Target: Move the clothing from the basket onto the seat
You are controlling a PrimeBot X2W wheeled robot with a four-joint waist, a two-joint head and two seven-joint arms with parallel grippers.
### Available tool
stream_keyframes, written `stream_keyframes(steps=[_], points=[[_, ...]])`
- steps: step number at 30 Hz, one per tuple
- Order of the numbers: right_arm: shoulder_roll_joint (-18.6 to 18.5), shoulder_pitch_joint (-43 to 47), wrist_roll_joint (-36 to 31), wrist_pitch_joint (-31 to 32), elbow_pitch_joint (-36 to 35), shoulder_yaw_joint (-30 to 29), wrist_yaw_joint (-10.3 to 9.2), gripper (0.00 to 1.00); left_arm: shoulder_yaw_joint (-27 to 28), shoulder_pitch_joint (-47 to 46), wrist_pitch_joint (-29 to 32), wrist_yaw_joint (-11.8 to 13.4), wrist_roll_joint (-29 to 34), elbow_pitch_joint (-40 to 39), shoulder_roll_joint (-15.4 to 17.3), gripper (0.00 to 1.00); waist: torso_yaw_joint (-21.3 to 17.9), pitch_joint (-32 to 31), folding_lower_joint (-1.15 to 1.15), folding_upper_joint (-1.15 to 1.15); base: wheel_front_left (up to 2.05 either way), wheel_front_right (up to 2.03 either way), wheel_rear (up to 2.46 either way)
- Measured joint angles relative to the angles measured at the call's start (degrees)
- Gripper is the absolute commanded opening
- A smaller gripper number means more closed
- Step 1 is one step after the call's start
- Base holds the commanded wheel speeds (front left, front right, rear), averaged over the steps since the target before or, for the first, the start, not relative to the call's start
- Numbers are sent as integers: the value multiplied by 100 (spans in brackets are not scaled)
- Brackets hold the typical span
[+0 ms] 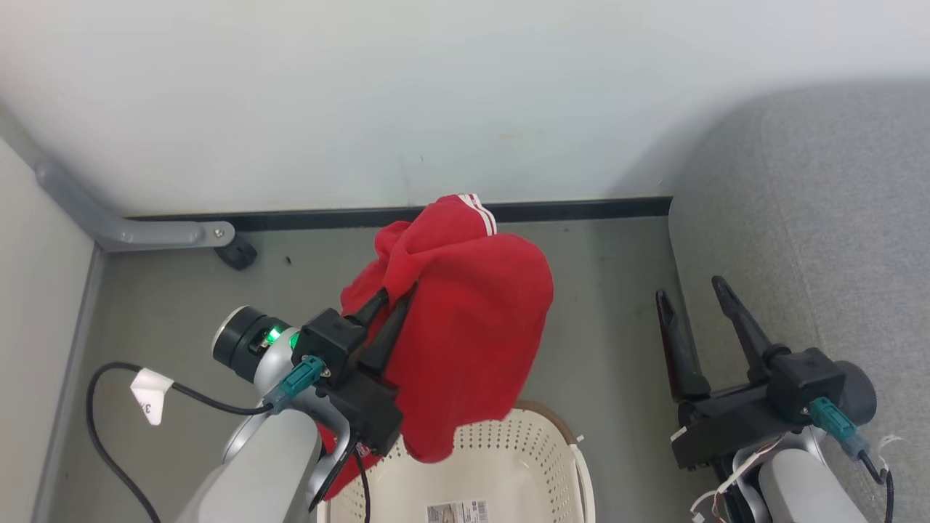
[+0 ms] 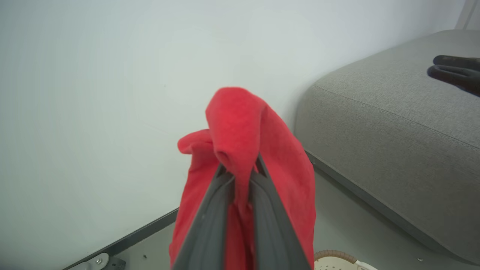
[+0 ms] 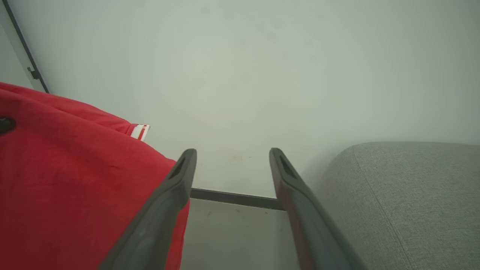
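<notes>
The left gripper (image 1: 396, 294) is pinching a bunched fold of the clothing (image 1: 472, 341), seemingly soft and light; right gripper (image 1: 689, 287), three o'clock, is standing open

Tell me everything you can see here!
clothing: one, red with white stripes, hanging from the left gripper over the basket
basket: one, cream-white with a brown rim, on the floor
seat: one, grey, on the right
wall: one, white, at the back
floor: one, grey, underneath
left gripper: one, dark, shut on the clothing
right gripper: one, dark, open, beside the seat
</notes>
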Motion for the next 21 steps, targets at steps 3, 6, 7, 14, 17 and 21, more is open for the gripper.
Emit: stream_keyframes(steps=[3,6,7,14,17,21], points=[[41,202,18,0,45,42,43,100,-130,83,0,0,-113,-164,63,0,-2,-341,0,0,0,0,0],[41,346,64,0,43,45,49,100,-241,215,10,0,-270,-302,94,0,-15,-574,0,0,0,0,0],[41,396,67,0,37,46,63,100,-274,246,31,-1,-315,-349,121,0,-21,-643,0,0,0,0,0],[22,550,66,0,1,107,143,100,-476,260,226,-1,-439,-772,245,0,-83,-962,0,0,0,0,0],[-3,543,66,0,12,127,181,100,-556,255,316,-1,-487,-942,275,0,-110,-993,0,0,0,0,0],[-76,511,69,0,32,136,253,100,-631,225,415,-1,-638,-1126,347,0,-129,-987,1,0,0,0,0]])
